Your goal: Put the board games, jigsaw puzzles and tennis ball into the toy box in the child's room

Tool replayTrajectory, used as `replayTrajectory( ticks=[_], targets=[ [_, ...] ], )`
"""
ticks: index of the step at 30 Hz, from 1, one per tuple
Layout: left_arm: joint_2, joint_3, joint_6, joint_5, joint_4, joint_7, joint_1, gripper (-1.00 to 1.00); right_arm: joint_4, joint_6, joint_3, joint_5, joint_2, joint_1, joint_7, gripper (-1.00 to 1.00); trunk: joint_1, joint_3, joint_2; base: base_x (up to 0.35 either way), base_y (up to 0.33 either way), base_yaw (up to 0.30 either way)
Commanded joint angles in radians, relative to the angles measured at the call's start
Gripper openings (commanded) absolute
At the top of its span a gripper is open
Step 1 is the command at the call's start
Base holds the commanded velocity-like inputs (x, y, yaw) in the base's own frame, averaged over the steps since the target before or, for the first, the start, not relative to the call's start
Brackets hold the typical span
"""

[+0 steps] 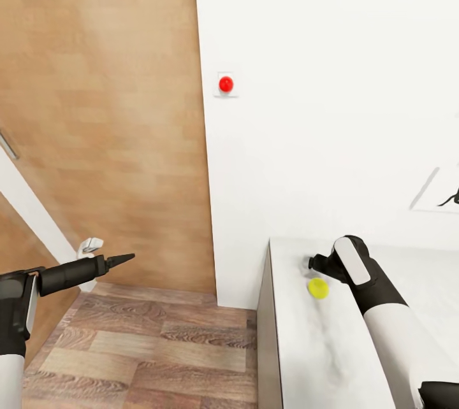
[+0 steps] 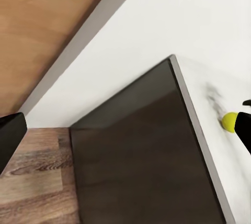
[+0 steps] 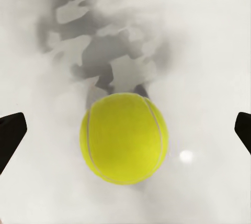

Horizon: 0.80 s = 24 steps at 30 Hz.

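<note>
Pale marbled table (image 1: 331, 358), tennis ball (image 1: 318, 288) resting near its corner

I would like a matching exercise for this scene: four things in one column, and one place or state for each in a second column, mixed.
Things:
1. tennis ball
2. right tool
3. left tool
4. red button

Places or states:
a. on the white wall
b. over the wooden floor, beside the table
c. lying on the pale table top
d. open, a fingertip on each side of the ball

Pairs: 1-c, 2-d, 3-b, 4-a
</note>
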State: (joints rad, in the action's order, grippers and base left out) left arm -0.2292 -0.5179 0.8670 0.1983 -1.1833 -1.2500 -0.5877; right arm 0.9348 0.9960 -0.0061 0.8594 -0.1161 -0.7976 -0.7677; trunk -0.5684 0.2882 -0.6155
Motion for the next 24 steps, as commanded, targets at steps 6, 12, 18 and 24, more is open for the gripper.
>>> replayTrajectory(
  ticks=[6, 12, 18, 24],
  targets=[
    [0.0, -0.002, 0.009, 0.01, -0.001, -0.008, -0.001, 1.0, -0.001, -0.029, 0.001, 0.011, 0.001, -0.003, -0.008, 1.0, 0.0, 0.012, -0.001, 0.1, 0.0, 0.0],
    [-0.001, -0.002, 0.009, 0.01, -0.001, -0.008, -0.001, 1.0, -0.019, -0.042, 0.012, 0.011, 0.001, -0.003, -0.007, 1.0, 0.0, 0.021, -0.001, 0.101, 0.0, 0.0],
    [-0.003, -0.002, 0.009, 0.01, -0.001, -0.007, -0.001, 1.0, -0.04, -0.046, 0.025, 0.01, 0.001, -0.003, -0.007, 1.0, 0.0, 0.031, -0.001, 0.101, 0.0, 0.0],
    [-0.004, -0.002, 0.009, 0.01, -0.001, -0.009, -0.001, 1.0, -0.052, -0.046, 0.065, 0.01, 0.0, -0.002, -0.007, 1.0, 0.0, 0.041, -0.001, 0.064, 0.0, 0.0]
  ],
)
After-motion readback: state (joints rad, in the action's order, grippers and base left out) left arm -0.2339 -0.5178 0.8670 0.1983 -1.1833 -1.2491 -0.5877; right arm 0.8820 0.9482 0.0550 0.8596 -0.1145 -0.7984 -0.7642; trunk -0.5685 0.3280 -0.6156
